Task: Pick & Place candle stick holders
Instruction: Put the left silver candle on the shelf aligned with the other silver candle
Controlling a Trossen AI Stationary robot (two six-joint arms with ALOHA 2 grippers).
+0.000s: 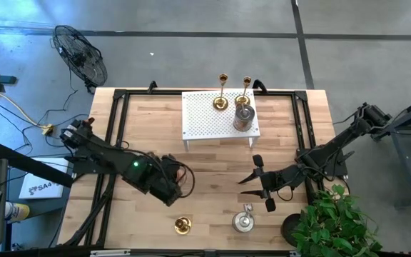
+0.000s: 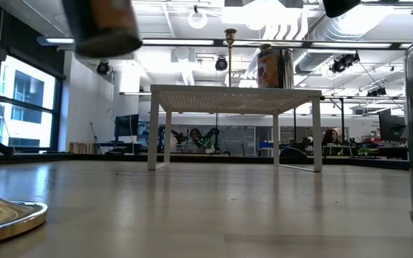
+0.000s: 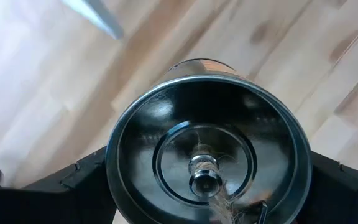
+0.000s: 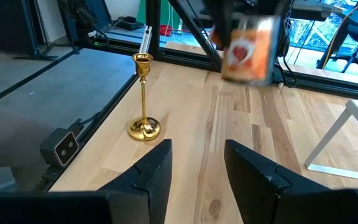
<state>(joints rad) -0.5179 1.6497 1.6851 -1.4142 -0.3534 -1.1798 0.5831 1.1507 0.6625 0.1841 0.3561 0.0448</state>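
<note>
My left gripper [image 1: 171, 190] is shut on a squat silvery cup-like holder [image 3: 207, 149], held above the table's near left part; it shows blurred in the low view [image 2: 102, 29] and the right wrist view [image 4: 250, 46]. My right gripper [image 1: 259, 183] hangs open over the near right part, nothing between its fingers [image 4: 197, 168]. A gold candlestick [image 1: 183, 225] and a silvery holder [image 1: 243, 220] stand on their bases near the front edge. Two gold candlesticks [image 1: 222, 89] [image 1: 245, 91] and one silvery holder [image 1: 242, 118] stand on the white rack [image 1: 202, 121]. My left gripper pinches the holder's round outer wall [image 3: 114, 168] between its two fingers [image 3: 79, 183], one on either side. The fingers come from above, slanting down. The holder is lifted clear of the table, its open mouth up toward the wrist.
The black frame rail [image 1: 120, 114] runs round the tabletop. A fan [image 1: 80, 53] stands on the floor beyond the far left corner and a green plant [image 1: 334, 225] at the near right corner. Bare wood lies between the rack and the front edge.
</note>
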